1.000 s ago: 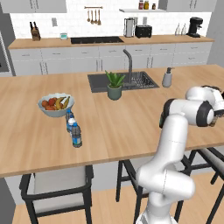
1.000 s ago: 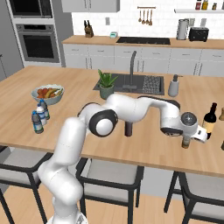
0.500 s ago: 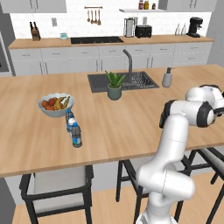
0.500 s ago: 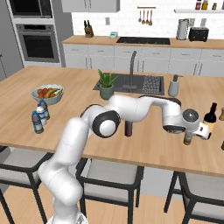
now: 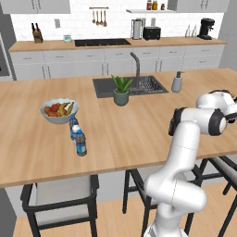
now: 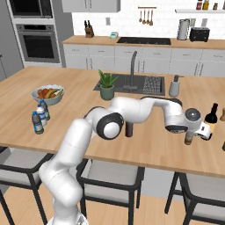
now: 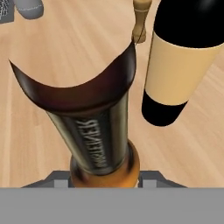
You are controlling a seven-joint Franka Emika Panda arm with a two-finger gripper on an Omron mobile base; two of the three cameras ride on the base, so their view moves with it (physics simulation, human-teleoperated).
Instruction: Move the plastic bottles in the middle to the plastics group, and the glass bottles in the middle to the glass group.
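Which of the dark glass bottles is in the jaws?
The slim brown bottle, with printed lettering down its side, sits in the shut jaws. The wider black wine bottle with the pale label stands free on the counter beside it.

Slight drift of the hand to the right along the desk [image 6: 149,149] in the right base view since a second ago, carrying the brown glass bottle [image 6: 189,137] with it. Now closer to the big dark wine bottle [image 6: 211,119], brown bottle just beside it, upright near the desk's right end. Forearm stretched a touch further out. Hardly any shift in the left base view.
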